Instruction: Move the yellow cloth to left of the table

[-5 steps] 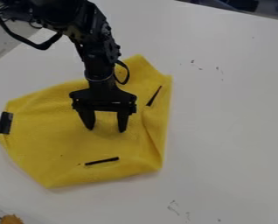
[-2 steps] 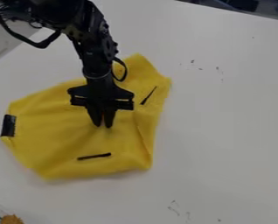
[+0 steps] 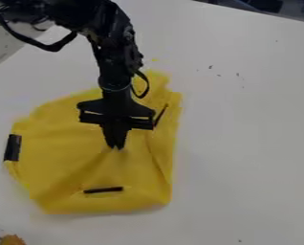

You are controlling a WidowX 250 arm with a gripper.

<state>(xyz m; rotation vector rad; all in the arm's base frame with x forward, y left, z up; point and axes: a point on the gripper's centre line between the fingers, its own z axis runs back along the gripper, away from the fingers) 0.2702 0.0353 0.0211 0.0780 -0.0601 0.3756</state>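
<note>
At the near left corner of the worktop (image 3: 244, 143) sits a small orange-brown thing (image 3: 13, 239), partly cut off by the view. Beyond it is the near edge of the yellow cloth (image 3: 59, 162), lower in the view than a moment ago; the black strip (image 3: 103, 190) has slid nearer along with it. Past that strip, creases run up to the tips of the gripper (image 3: 115, 147). Its fingers (image 3: 121, 137), spread at first, have closed and now look pressed together on a pinch of fabric near the cloth's middle. The far corner has been drawn nearer too, so the hold seems to have taken and the cloth follows the arm (image 3: 116, 57).

The cloth lies on the left part of the worktop, and the shift is mostly nearward, so the leftward carry probably remains. A shallow pinch could slip; a little lift before going left would help.
</note>
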